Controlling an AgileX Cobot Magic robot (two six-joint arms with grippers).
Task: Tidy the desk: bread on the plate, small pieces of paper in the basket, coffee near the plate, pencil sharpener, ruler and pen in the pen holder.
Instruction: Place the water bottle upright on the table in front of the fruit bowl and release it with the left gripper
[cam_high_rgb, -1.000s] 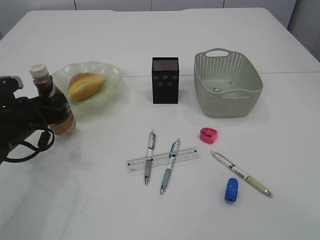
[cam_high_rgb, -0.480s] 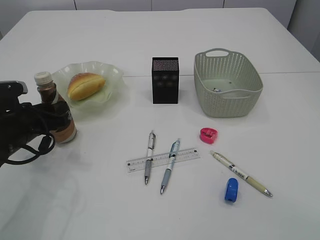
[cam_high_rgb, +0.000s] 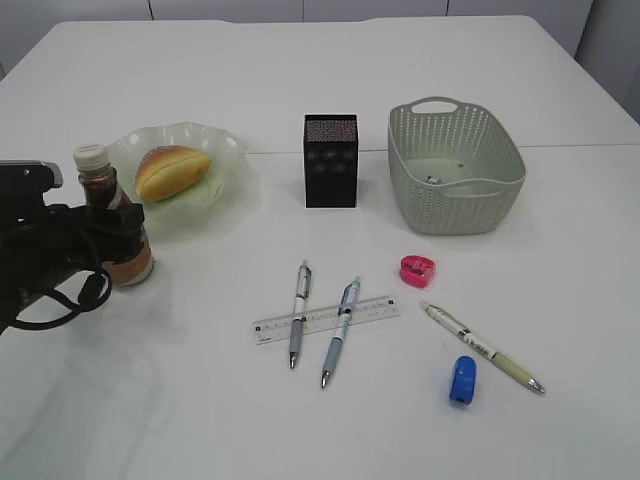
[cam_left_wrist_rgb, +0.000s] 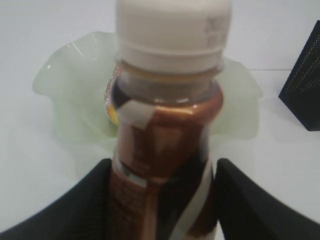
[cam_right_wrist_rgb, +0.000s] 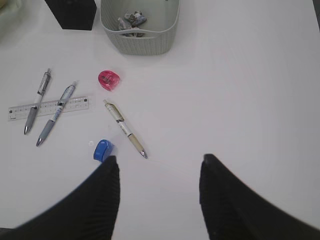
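The coffee stands upright on the desk, just left of the plate that carries the bread. My left gripper surrounds the bottle's lower half, open, with a thin gap at its right finger. My right gripper hovers open and empty over bare desk. The ruler lies under two pens; a third pen lies to their right. A pink pencil sharpener and a blue one sit nearby. The pen holder stands mid-desk.
The basket stands at the back right with small pieces of paper inside. The right arm does not show in the exterior view.
The left gripper has carried the coffee slightly right, stood it upright on the desk beside the plate, and its jaws have loosened. The right gripper has not moved.
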